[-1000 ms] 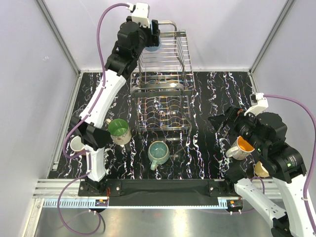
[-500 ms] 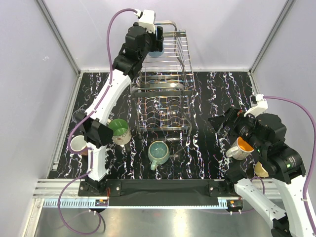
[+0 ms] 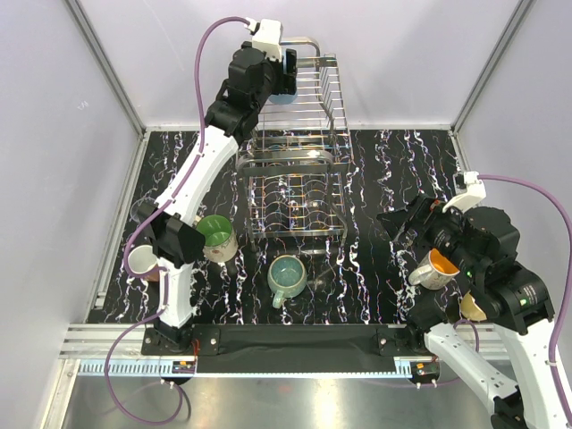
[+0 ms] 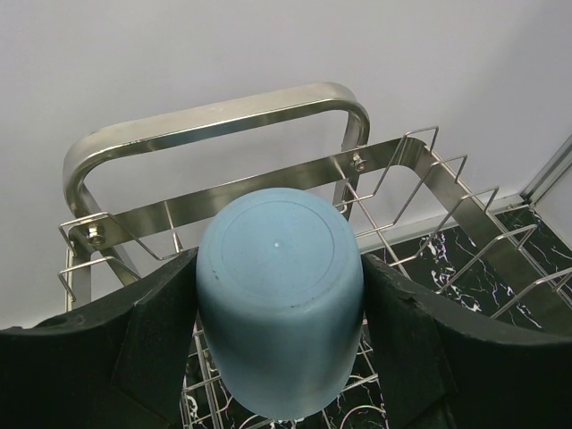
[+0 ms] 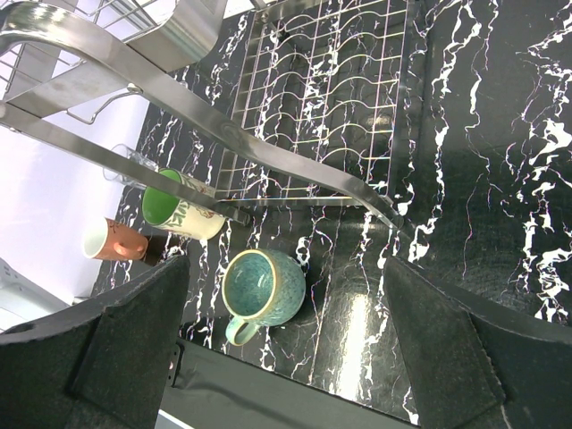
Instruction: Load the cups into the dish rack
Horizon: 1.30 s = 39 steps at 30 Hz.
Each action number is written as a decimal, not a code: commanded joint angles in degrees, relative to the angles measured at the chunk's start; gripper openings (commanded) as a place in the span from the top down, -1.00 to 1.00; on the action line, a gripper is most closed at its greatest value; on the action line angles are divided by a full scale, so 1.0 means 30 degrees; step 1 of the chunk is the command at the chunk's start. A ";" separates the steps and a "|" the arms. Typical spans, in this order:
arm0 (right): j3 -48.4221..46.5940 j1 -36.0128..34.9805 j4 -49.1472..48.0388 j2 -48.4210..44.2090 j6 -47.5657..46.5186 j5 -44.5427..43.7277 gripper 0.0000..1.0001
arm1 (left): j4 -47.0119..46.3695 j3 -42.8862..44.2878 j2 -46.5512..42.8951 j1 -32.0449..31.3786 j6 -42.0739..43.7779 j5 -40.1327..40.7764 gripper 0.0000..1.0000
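Our left claw [image 4: 281, 344] has edged rightward over the dish rack's [image 3: 295, 206] upper basket [image 3: 304, 103] at the desk's [image 3: 393, 161] far edge, gripping the light blue tumbler [image 4: 279, 268], so we judge release is near. The tumbler is smooth and matte, its closed base showing; our right claw [image 5: 286, 286] gapes empty.

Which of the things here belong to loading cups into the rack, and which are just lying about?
Job:
dish rack
light blue tumbler
teal mug
cream mug with green inside
salmon-pink cup
yellow-orange cup

Not the job:
purple cables
marble table
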<state>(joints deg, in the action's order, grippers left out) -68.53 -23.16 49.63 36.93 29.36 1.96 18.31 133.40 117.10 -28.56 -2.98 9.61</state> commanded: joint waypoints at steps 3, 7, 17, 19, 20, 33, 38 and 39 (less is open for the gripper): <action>0.0051 -0.0074 -0.0516 -0.0122 0.0084 -0.0331 -0.93 | -0.0887 0.0120 -0.0536 -0.0003 0.0145 0.0283 -0.64; 0.0022 -0.0045 -0.0546 -0.0092 0.0114 -0.0272 -0.93 | -0.0623 0.1117 -0.0887 -0.0003 0.0145 -0.0386 -0.80; -0.0125 -0.0074 -0.0546 -0.0004 0.0114 0.0139 -0.93 | -0.1004 -0.3089 -0.7531 -0.0471 -0.0442 -0.0624 -0.89; -0.0037 -0.0074 -0.0634 -0.0034 -0.0002 0.0256 -0.93 | -0.0450 -0.3801 -0.9496 -0.0501 -0.0440 -0.0332 -0.89; 0.0050 -0.0074 -0.0605 -0.0005 -0.0061 0.0285 -0.93 | 0.0336 -0.4181 -0.9966 -0.0501 -0.0615 -0.0099 -0.89; -0.0857 -0.0074 0.1064 0.1402 -0.1907 -0.0447 -0.97 | 0.8864 -0.9951 -1.5622 0.1748 -0.4187 0.8223 -0.67; -0.1150 -0.0074 0.1651 0.1870 -0.1821 0.0226 -0.98 | 1.0478 -1.3578 -1.6737 0.7482 -0.6502 0.7141 -0.63; -0.1092 -0.0074 0.1738 0.1958 -0.1762 0.0575 -0.98 | 1.0538 -1.4111 -1.6796 0.8193 -0.7057 0.6357 -0.61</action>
<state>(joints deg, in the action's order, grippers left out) -69.69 -23.16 54.04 41.95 25.12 2.42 45.91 94.06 69.10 -9.87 -18.22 28.64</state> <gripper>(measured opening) 0.984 0.815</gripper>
